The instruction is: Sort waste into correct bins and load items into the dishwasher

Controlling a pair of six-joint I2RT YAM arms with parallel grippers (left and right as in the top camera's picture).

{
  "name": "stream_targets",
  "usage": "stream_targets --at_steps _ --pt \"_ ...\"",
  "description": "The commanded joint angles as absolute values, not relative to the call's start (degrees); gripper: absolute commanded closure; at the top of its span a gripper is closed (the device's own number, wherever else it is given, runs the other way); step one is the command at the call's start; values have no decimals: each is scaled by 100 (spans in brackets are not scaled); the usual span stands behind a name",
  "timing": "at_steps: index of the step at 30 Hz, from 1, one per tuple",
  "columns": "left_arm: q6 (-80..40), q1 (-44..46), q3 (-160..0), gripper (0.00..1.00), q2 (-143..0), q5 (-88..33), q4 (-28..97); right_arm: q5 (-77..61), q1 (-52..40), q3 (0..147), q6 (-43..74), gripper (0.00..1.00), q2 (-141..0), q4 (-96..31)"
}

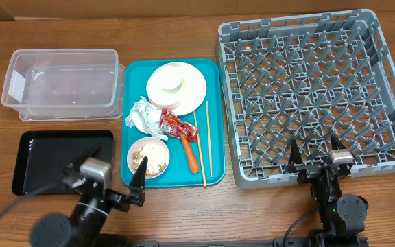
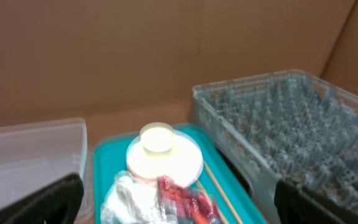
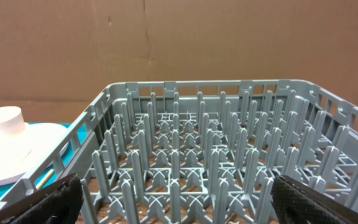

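Risk notes: both pincers gape wide and empty. Left pincer (image 1: 105, 180) sits between black tray (image 1: 36, 147) and teal tray (image 1: 132, 75); right pincer (image 1: 314, 152) hangs at the dish rack (image 1: 297, 20) near rim. Tissue (image 1: 141, 113), wrapper (image 1: 175, 125) and carrot (image 1: 189, 152) lie touching on the teal tray, chopsticks (image 1: 208, 140) just beside. Grabbing the wrapper could drag its neighbours along. Tilting the rice bowl (image 1: 148, 156) could spill scraps.

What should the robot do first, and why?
Probably move the left pincer forward over the crumpled tissue on the teal tray. That pincer is open and empty, nothing is sorted yet, and the tissue lies on its side of the tray.
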State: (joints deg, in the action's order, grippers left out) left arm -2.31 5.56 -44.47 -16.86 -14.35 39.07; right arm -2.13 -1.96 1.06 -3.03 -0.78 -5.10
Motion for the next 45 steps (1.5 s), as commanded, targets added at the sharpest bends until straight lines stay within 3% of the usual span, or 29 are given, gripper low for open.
stream_targets --at_steps 1,6,11,20,21,23,29,36,45 --pt "-126 528 -5857 0 -2858 -1660 4807 -224 -180 45 -305 0 -27 -462" --pt "-128 528 -8160 0 -4764 -1658 6777 -224 -180 45 -305 0 -27 -462" --pt "-235 530 -9463 0 -6031 -1717 8055 -224 -180 45 -305 0 -27 -462" --pt "-233 528 -9653 0 -7299 -1911 7918 -224 -180 45 -305 0 -27 -460" --pt "-235 528 -9653 6 -7404 -1986 7920 -224 -180 45 -305 0 -27 -462" --pt "-375 539 -9651 30 -7620 -1931 8012 -224 -180 45 -305 0 -27 -462" --pt "-1483 1074 -9496 47 -7708 -556 8547 -224 -180 45 -305 0 -27 -462" --pt "-2182 1951 -8932 50 -7450 -224 8755 -224 -180 45 -305 0 -27 -462" --pt "-2749 2377 -7579 50 -7349 78 7865 -224 -180 45 -305 0 -27 -462"
